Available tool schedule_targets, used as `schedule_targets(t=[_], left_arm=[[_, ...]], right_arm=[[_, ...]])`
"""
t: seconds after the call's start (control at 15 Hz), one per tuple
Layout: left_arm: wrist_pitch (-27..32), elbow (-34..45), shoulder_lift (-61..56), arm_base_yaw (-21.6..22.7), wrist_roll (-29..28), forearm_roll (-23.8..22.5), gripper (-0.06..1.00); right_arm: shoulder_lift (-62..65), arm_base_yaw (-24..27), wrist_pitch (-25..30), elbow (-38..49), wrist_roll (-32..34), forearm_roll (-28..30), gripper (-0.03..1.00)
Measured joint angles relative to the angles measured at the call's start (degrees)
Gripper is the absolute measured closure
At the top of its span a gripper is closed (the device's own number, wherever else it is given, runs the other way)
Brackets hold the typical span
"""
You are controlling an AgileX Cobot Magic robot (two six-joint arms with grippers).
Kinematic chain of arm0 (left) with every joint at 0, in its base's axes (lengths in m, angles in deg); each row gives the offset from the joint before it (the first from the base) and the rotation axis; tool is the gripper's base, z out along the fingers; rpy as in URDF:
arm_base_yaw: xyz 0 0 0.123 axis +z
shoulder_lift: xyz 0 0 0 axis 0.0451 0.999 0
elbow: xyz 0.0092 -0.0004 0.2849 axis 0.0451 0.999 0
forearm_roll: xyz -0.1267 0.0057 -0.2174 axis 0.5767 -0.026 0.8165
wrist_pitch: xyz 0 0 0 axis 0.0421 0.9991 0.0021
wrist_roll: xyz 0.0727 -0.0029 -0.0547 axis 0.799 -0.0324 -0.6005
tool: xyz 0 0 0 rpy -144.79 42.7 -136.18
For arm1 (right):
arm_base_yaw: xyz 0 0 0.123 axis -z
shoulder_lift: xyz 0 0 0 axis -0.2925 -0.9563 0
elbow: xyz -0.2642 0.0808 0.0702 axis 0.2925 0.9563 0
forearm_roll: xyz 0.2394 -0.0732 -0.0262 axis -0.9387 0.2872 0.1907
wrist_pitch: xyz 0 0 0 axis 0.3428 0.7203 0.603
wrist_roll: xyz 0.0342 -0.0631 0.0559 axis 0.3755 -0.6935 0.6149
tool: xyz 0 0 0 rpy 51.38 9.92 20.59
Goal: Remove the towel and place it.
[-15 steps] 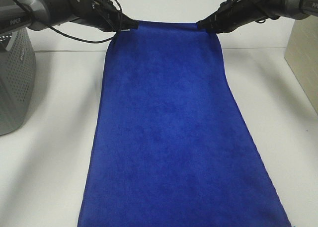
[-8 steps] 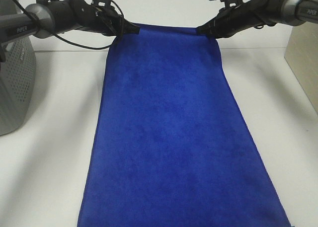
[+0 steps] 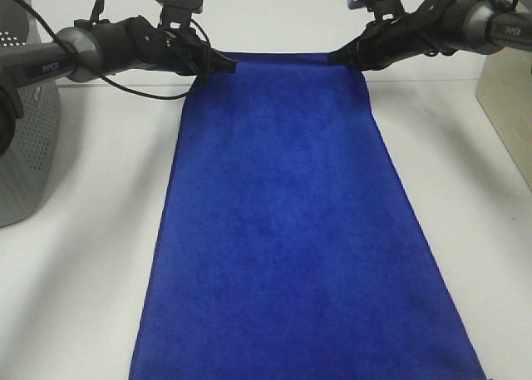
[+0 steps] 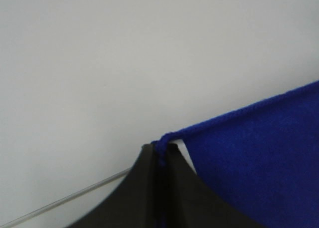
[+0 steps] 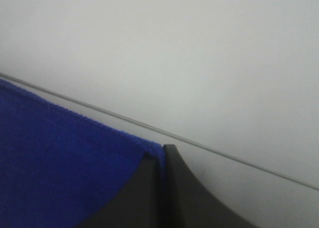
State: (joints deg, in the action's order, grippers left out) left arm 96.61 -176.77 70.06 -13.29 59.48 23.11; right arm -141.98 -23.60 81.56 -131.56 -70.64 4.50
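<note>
Hanging from its two far corners, the towel (image 3: 291, 222) runs as one long blue sheet from the grippers toward the camera and passes out of the high view at the near edge; most of it seems to lie on the white table (image 3: 91, 255), though whether the far hem is lifted clear cannot be told. The left gripper (image 3: 218, 62) is clamped on one far corner, its black fingers (image 4: 149, 188) closed together with the stitched hem caught between them. The right gripper (image 3: 339, 57) is closed on the other far corner the same way, blue edge pinched in the seam of its fingers (image 5: 172, 188).

By its look the cloth is soft, plush and limp, light for its size and not fragile. It will sag, drag and fold wherever it is unsupported, so the corners are the sensible hold, and keeping the two grippers apart should keep the hem taut. A thin corner pinch in pile fabric could slip under a sharp tug.

Beside the left arm, farther out from the cloth, stands a grey perforated basket (image 3: 29, 147); beyond the right gripper a pale box (image 3: 507, 106) sits at the table's edge.

White lettering shows on both arm tubes, too small to read with certainty. No tag or label is visible on the cloth.
</note>
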Motion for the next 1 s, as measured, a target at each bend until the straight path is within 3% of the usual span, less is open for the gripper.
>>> schedule_targets(t=[0.2, 0.27, 0.4, 0.53, 0.8, 1.0], left_arm=[[-0.6, 0.0, 0.2, 0.1, 0.0, -0.3, 0.94], [-0.8, 0.0, 0.4, 0.3, 0.0, -0.4, 0.93], [-1.4, -0.1, 1.1, 0.3, 0.0, -0.6, 0.85], [-2.0, -0.1, 2.0, 0.3, 0.0, -0.7, 0.75], [-2.6, -0.1, 2.3, 0.3, 0.0, -0.7, 0.36], [-1.2, -0.1, 1.3, 0.3, 0.0, -0.7, 0.30]], right_arm=[[-1.1, 0.1, -0.4, 0.0, 0.0, -0.6, 0.84], [-1.3, 0.2, -1.1, 0.0, 0.0, -0.8, 0.64], [-1.3, 0.2, -1.5, 0.0, 0.0, -0.8, 0.46], [-1.3, 0.2, -1.5, 0.0, 0.0, -0.7, 0.42], [-1.3, 0.2, -0.3, 0.0, 0.0, 0.6, 0.40], [-0.6, 0.2, 5.6, 0.0, 0.2, 3.7, 0.40]])
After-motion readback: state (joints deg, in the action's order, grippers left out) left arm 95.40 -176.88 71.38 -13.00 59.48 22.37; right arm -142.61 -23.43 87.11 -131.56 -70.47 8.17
